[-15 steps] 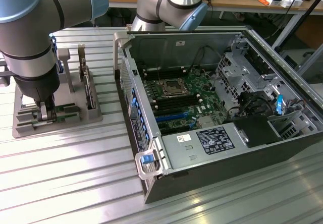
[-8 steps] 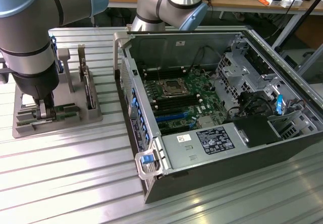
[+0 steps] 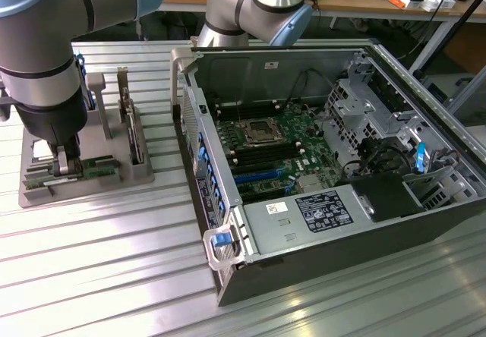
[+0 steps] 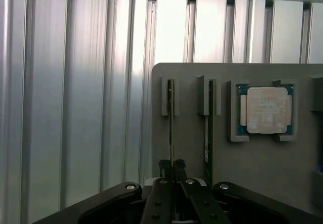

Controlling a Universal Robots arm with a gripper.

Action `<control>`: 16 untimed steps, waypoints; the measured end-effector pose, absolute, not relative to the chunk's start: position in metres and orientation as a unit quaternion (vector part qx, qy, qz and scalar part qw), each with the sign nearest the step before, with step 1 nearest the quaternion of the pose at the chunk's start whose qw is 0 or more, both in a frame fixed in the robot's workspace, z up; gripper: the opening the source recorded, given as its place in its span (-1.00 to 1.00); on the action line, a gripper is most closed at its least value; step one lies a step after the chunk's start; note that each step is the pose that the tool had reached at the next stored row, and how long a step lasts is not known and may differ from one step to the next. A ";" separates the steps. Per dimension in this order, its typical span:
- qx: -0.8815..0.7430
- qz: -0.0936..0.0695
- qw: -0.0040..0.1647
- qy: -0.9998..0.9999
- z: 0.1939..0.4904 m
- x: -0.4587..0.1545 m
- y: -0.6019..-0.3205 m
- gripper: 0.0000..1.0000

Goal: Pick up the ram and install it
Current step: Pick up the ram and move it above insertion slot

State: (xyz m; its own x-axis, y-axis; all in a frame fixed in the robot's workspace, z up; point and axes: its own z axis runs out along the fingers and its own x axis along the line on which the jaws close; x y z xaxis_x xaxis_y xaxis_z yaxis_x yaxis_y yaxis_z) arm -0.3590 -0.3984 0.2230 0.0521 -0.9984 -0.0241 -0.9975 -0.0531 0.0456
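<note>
Two green sticks stand on edge in slots of the grey holder (image 4: 252, 183), which sits on the ribbed counter (image 3: 114, 276) to the exterior view's left of the open computer case (image 3: 342, 257). The fingers (image 4: 164, 176) are drawn in tight on the ram (image 4: 170, 118) (the stick farther from the processor (image 4: 266, 109)) and seem to pinch its upper edge, while it sits in its slot. So the pick-up step is in hand: grasp made, lift not yet. I judge that the lift calls for a straight pull along the slot, without twisting, clear of the neighbouring stick (image 4: 207, 133).
</note>
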 end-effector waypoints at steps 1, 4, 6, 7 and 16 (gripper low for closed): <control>0.725 -0.024 0.008 -0.688 0.225 -0.359 -0.398 -0.76; 0.725 -0.024 0.008 -0.688 0.228 -0.359 -0.398 -0.76; 0.725 -0.024 0.008 -0.688 0.231 -0.359 -0.398 -0.76; 0.725 -0.024 0.008 -0.688 0.232 -0.359 -0.398 -0.76; 0.725 -0.024 0.008 -0.688 0.241 -0.359 -0.398 -0.76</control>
